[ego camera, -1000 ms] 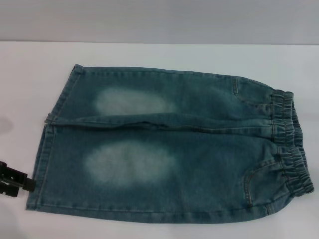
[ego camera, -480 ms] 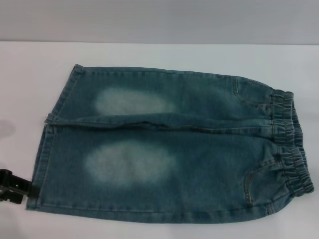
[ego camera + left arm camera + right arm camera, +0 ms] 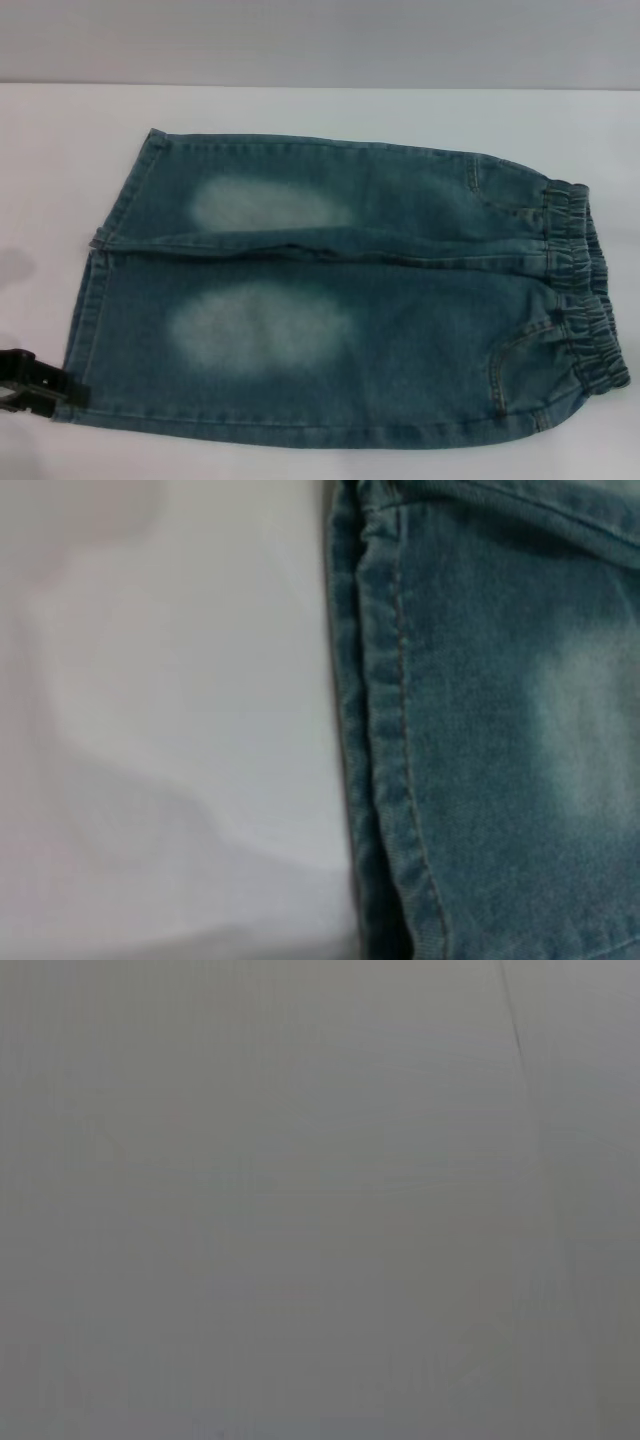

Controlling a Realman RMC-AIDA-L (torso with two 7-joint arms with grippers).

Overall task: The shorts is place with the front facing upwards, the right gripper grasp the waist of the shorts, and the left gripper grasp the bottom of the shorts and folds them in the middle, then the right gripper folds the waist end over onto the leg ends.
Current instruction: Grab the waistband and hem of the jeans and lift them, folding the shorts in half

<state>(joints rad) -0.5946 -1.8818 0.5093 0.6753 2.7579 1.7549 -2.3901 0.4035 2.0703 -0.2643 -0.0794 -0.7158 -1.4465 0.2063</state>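
Although we searched the shorts (image 3: 340,300) for a brand tag, label or any writing, we can read none: only stitching, pocket seams and two pale faded patches show on the denim. We see the shorts lying flat on the white table (image 3: 330,110), front up, filling most of the head view. The waist (image 3: 585,290), puckered and darker, is at the robot's right. The leg ends (image 3: 100,290), with straight stitched hems, are at the robot's left. One leg lies farther from the robot and one nearer, with a long fold line between them running from hems to waist.

We find the left gripper (image 3: 40,383) low at the left edge of the head view, its black tip at the nearer leg's hem, close to the near corner. It seems to touch the cloth there, but from this angle we cannot tell whether its fingers are spread or pinching the hem. In the left wrist view we see that hem (image 3: 390,750) close up, a doubled edge with one row of stitches, lying against the bare table, and part of a faded patch beside it.

We cannot find the right gripper anywhere; its wrist view shows only a plain grey surface.
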